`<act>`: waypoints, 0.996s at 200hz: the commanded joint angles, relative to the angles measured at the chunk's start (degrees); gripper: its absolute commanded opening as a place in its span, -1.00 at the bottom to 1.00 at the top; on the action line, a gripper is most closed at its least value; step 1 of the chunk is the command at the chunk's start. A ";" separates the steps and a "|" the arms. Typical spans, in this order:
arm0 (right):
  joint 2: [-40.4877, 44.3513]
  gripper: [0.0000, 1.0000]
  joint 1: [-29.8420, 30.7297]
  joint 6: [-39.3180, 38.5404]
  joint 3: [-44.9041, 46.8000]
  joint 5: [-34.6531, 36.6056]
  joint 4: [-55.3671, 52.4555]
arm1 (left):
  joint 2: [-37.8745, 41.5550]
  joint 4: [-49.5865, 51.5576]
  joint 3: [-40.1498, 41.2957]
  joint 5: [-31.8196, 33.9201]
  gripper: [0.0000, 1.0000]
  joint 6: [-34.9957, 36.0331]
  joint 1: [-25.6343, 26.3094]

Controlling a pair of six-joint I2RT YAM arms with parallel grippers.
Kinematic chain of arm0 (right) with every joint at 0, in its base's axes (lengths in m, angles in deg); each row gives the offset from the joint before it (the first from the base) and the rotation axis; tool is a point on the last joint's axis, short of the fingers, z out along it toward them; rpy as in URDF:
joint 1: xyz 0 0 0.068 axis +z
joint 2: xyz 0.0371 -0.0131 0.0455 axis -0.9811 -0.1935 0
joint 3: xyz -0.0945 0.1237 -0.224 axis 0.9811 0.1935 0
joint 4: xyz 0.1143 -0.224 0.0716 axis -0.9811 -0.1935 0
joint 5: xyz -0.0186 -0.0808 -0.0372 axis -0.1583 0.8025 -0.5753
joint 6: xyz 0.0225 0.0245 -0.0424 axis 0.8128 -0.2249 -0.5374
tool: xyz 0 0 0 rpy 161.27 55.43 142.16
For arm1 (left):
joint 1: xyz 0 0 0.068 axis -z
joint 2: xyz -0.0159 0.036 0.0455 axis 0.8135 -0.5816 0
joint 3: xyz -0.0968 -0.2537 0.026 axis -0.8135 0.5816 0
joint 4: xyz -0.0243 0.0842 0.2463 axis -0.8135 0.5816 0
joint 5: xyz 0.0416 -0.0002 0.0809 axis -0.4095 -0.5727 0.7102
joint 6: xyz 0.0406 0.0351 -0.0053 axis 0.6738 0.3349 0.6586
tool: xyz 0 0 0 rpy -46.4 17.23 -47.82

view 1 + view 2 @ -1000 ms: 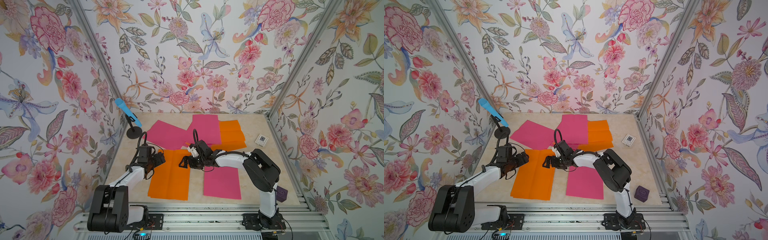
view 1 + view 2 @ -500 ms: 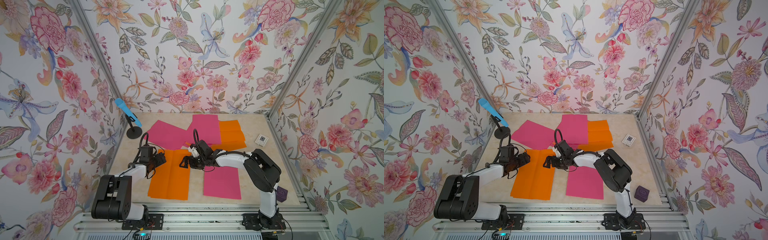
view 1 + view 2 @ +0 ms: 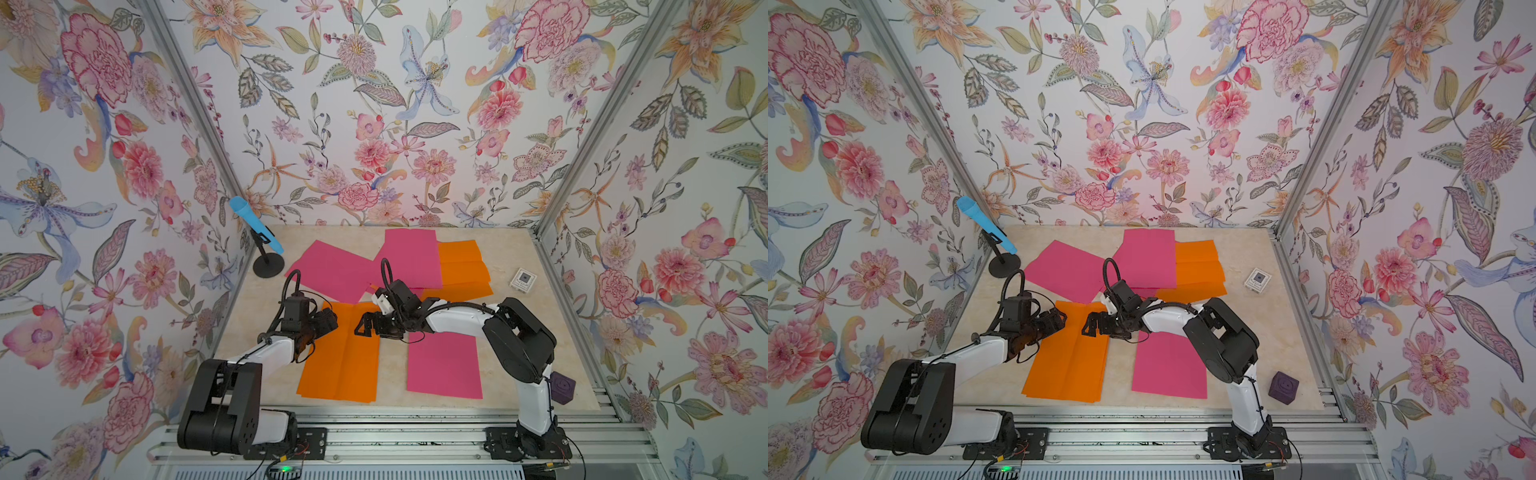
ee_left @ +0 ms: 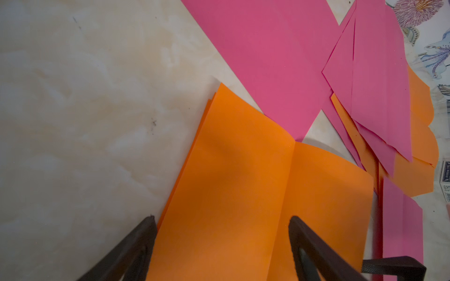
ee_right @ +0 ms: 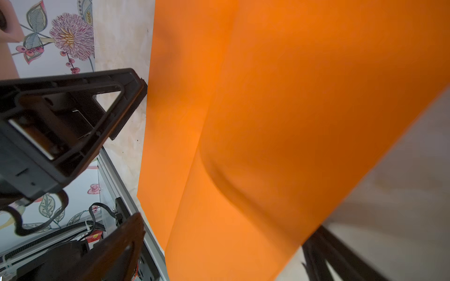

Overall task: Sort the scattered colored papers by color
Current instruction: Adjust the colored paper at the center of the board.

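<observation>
left gripper (image 3: 327, 322): jaws released, straddling left edge of near orange sheet (image 3: 340, 365); crept slightly inward since a second ago
right gripper (image 3: 366, 328): jaws spread wide over same sheet's far corner; unmoved
near pink sheet (image 3: 444, 365): flat on table (image 3: 511, 249), beside orange; unshifted
far pink sheets (image 3: 411, 257), far orange sheets (image 3: 463, 266): overlapping near back wall; unshifted

You get bright, even light in both top views; at the right gripper (image 5: 227, 226), blurred fingers (image 5: 121, 240) and soft shadow.
</observation>
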 commanded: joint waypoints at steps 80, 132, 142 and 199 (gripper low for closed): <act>6.77 0.99 -8.40 -5.54 2.26 2.32 -8.17 | 1.46 6.73 -10.31 2.85 0.81 2.81 0.19; 13.16 0.99 -20.56 -10.23 2.01 -0.72 -10.04 | -5.47 -2.25 -18.75 -6.17 0.96 2.45 1.80; 12.55 0.99 -22.75 -10.96 0.62 -1.86 -10.43 | -7.75 -3.68 -21.12 -7.38 0.99 2.63 2.63; 2.92 0.99 -34.32 -11.26 -9.27 -6.56 -12.02 | -26.39 -17.73 -34.60 -16.24 0.99 -2.66 7.47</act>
